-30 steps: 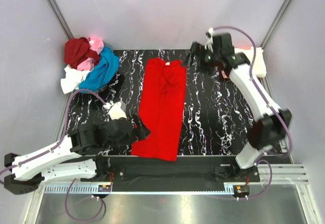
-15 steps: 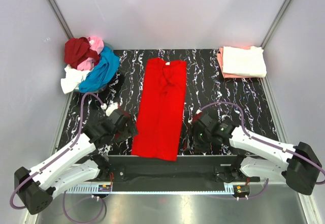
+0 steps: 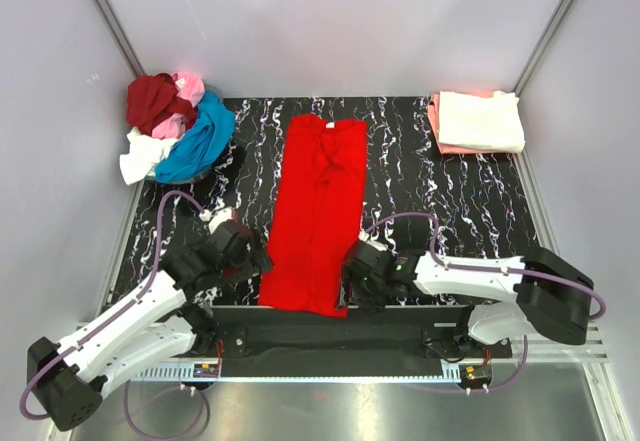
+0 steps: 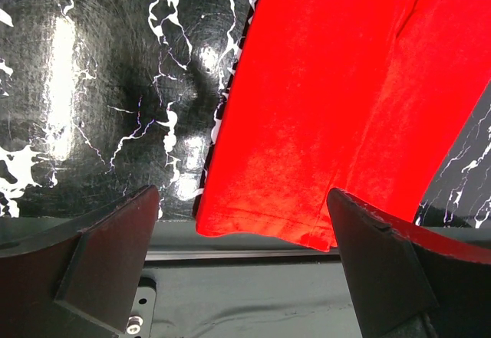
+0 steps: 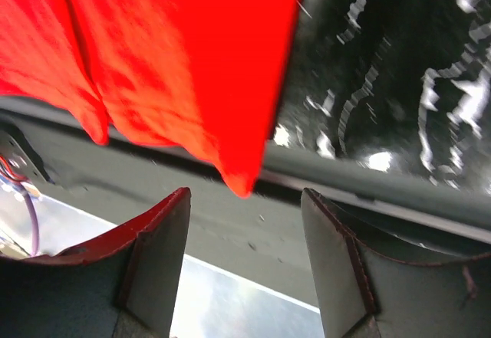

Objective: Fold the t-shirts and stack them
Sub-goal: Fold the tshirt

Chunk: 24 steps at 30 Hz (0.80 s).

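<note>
A bright red t-shirt [image 3: 318, 211] lies as a long folded strip down the middle of the black marbled mat [image 3: 440, 201]. My left gripper [image 3: 256, 257] hovers open at its near left corner; in the left wrist view the red hem [image 4: 307, 123] lies just ahead of the left gripper [image 4: 242, 223]. My right gripper [image 3: 354, 275] sits at the near right corner, jaws apart. In the right wrist view the red corner [image 5: 240, 181] hangs just ahead of the right gripper [image 5: 244, 204], nothing between the fingers.
A loose pile at the back left holds dark red [image 3: 154, 101], pink [image 3: 188, 87], blue [image 3: 202, 139] and white [image 3: 140, 163] shirts. A folded stack sits back right, cream [image 3: 480, 119] over salmon [image 3: 440, 133]. A grey rail [image 3: 330, 336] runs along the near edge.
My right arm swung from the back right stack down to the red shirt's near right corner, and its jaws narrowed somewhat. The left arm shifted slightly by the near left corner.
</note>
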Motion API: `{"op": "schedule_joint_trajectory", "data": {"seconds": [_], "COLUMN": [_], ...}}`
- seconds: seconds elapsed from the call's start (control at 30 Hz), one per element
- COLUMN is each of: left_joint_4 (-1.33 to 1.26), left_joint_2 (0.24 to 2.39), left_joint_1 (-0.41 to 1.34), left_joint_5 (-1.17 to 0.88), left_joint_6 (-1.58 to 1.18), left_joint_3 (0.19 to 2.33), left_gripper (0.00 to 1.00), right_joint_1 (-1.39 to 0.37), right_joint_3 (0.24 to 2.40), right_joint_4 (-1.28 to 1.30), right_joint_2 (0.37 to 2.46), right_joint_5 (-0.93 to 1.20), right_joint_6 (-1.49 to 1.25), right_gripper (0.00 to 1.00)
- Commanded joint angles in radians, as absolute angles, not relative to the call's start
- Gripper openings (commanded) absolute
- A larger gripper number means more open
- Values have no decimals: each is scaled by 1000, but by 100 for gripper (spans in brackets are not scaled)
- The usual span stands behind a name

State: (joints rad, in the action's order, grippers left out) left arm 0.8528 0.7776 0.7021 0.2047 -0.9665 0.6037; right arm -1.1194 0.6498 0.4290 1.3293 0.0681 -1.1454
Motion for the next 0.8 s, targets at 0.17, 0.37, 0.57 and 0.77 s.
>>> {"op": "schedule_joint_trajectory", "data": {"seconds": [0.17,0.37,0.57,0.77], "left_joint_4": [796,781,773,741], "left_joint_2": [749,739,718,637], "left_joint_1": [695,695,696,709], "left_joint_5": [172,163,132,52], "left_joint_6": [-969,-974,-988,-1055], "left_joint_3": [568,546,526,448], "left_gripper": [99,99,95,86], "right_joint_1": [-1127,-1126,-1126,-1126], "right_joint_3": [718,700,707,698], "right_joint_4": [310,317,439,650], "right_joint_2": [1482,1440,1318,1175], "right_joint_5": [51,20,-26,-97], "right_joint_6": [-1158,-1169,-1170,-1143], "right_gripper": [60,31,7,0]}}
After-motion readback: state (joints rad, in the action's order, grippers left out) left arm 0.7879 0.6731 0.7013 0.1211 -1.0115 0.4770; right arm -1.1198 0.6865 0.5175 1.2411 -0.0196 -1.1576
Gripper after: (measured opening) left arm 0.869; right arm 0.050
